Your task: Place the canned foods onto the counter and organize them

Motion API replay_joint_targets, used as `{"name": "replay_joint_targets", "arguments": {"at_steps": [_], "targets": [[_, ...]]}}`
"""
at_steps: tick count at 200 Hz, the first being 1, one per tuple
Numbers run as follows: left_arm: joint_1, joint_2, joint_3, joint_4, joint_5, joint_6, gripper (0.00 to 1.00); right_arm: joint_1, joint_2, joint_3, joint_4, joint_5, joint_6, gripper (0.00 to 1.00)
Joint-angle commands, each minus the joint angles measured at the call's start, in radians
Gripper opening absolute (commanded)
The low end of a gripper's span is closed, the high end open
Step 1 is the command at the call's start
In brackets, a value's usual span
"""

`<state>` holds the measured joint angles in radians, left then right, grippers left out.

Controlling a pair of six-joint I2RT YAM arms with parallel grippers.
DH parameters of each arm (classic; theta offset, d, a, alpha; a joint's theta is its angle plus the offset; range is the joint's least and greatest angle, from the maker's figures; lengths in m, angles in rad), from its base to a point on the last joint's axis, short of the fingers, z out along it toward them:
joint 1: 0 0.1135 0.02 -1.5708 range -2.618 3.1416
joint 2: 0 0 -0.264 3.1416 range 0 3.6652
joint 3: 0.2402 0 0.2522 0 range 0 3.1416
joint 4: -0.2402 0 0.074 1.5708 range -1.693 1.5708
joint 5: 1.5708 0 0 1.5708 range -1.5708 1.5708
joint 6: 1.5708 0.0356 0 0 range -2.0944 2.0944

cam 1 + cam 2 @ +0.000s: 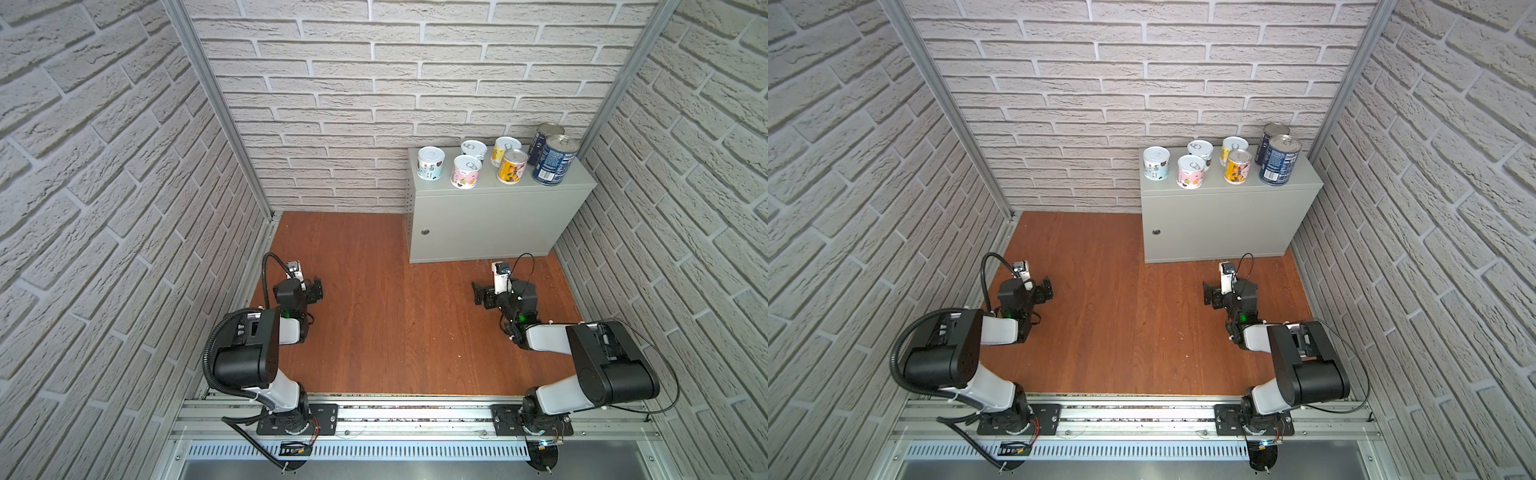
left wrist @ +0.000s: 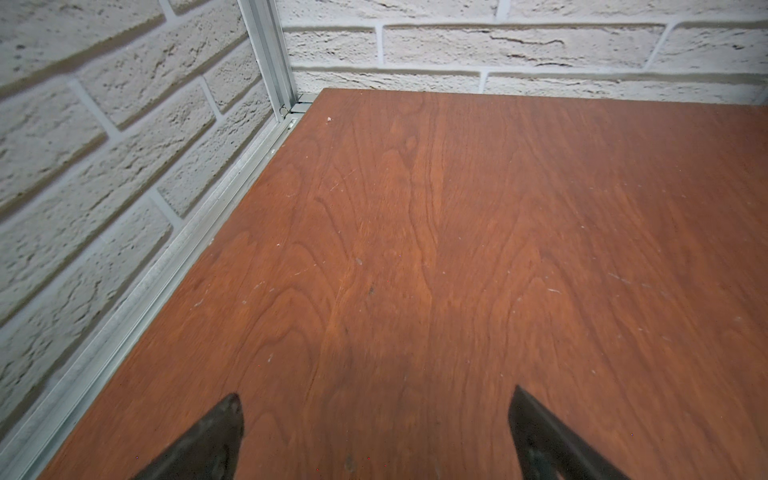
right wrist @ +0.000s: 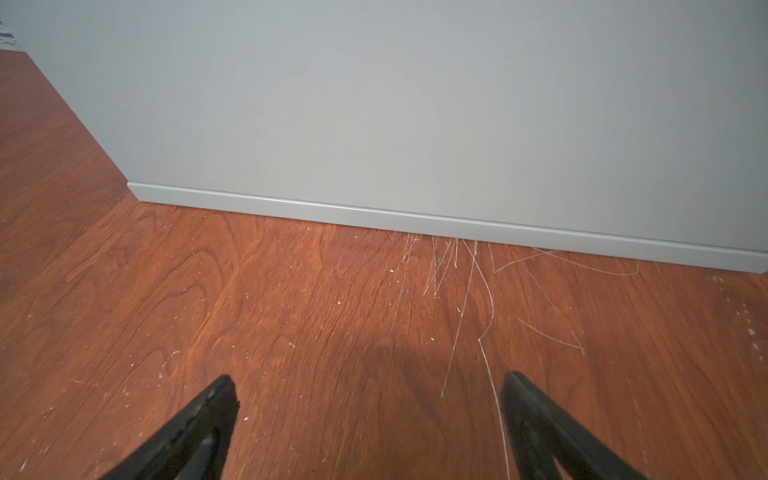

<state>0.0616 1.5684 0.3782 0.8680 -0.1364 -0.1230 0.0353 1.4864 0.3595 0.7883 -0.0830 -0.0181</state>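
Cans: all seven canned foods [image 1: 1237,166] stand upright on the counter [image 1: 490,220], which sits at about 1 o'clock on the wooden floor [image 1: 374,332] (taking the arms' base rail as 6 o'clock).
Layout: tall blue pair [image 1: 555,160] at the 3 o'clock end of the top; yellow tin [image 1: 505,150] and orange tin [image 1: 512,166] beside them; grey tin [image 1: 473,149] and pink tin [image 1: 466,171] in the middle; white-labelled tin [image 1: 431,163] alone towards 9 o'clock.
Left gripper [image 2: 376,415]: jaws spread wide with nothing between them, low over bare wood at 9 o'clock.
Right gripper [image 3: 370,399]: jaws just as wide, empty, facing the counter's front near its foot.
Handling: rigid metal, probably heavy if full; the smooth labels may slip, and the tall ones should tip more easily.
Hold: across the side wall at mid-height, jaws square to it and clear of close neighbours.
Progress: placing looks done; only straightening the rows could remain.
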Motion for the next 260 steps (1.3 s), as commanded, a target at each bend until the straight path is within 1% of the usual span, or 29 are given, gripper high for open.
{"name": "replay_joint_targets", "arguments": {"at_steps": [1,92,105,123,135,147,160,166,170,178,180,191,199,209,220,232,236,249,252,260], "targets": [[-0.006,0.005,-0.001,0.069,0.003,0.015,0.98,-0.004,-0.015,0.021,0.003,-0.017,-0.009,1.0],[-0.006,0.004,-0.001,0.069,0.003,0.015,0.98,-0.006,-0.02,0.015,0.01,-0.015,-0.006,0.99],[-0.006,0.005,-0.001,0.069,0.003,0.015,0.98,-0.006,-0.046,0.007,0.031,-0.051,-0.03,1.0],[-0.007,0.005,-0.001,0.069,0.003,0.015,0.98,-0.006,-0.136,-0.016,-0.03,0.037,0.012,1.0],[-0.004,0.004,-0.001,0.07,0.002,0.014,0.99,-0.006,-0.172,-0.035,-0.033,0.062,0.016,1.0],[-0.005,0.004,-0.001,0.069,0.003,0.014,0.98,-0.006,-0.13,-0.062,0.05,0.067,0.023,0.99],[-0.004,0.005,0.0,0.069,0.003,0.015,0.98,-0.006,-0.005,-0.06,0.178,0.064,0.019,1.0],[-0.005,0.005,-0.001,0.069,0.003,0.014,0.98,-0.007,0.042,-0.049,0.232,0.044,0.022,0.99],[-0.005,0.005,-0.001,0.07,0.002,0.015,0.98,-0.008,0.029,-0.036,0.173,0.04,0.018,1.0],[-0.004,0.004,-0.001,0.069,0.003,0.014,0.98,-0.007,-0.035,0.003,-0.002,0.045,0.011,1.0],[-0.005,0.004,0.0,0.068,0.003,0.015,0.98,-0.005,-0.048,0.007,-0.017,0.048,0.007,0.99],[-0.004,0.005,-0.001,0.069,0.003,0.015,0.99,0.0,-0.08,-0.025,0.036,0.042,-0.002,0.99],[-0.005,0.004,0.0,0.068,0.003,0.015,0.98,0.0,-0.11,-0.051,0.058,0.066,0.006,0.99],[-0.005,0.005,-0.001,0.071,0.003,0.014,0.98,0.0,-0.129,-0.061,0.044,0.102,0.028,1.0],[-0.003,0.005,-0.001,0.069,0.003,0.015,0.98,-0.002,-0.067,-0.056,0.088,0.085,0.03,1.0],[-0.004,0.004,-0.001,0.068,0.003,0.015,0.99,-0.002,0.031,-0.034,0.18,0.02,0.005,1.0],[-0.004,0.005,-0.001,0.068,0.003,0.014,0.99,-0.002,0.028,-0.023,0.154,0.011,0.002,1.0],[-0.004,0.004,0.0,0.068,0.003,0.014,0.98,-0.004,-0.037,0.014,-0.02,0.029,-0.003,1.0],[-0.005,0.005,-0.001,0.068,0.003,0.014,0.98,-0.003,-0.037,0.014,-0.017,0.026,-0.005,1.0],[-0.004,0.006,0.0,0.069,0.003,0.015,0.98,-0.004,-0.008,0.0,0.058,0.013,0.002,1.0]]}}
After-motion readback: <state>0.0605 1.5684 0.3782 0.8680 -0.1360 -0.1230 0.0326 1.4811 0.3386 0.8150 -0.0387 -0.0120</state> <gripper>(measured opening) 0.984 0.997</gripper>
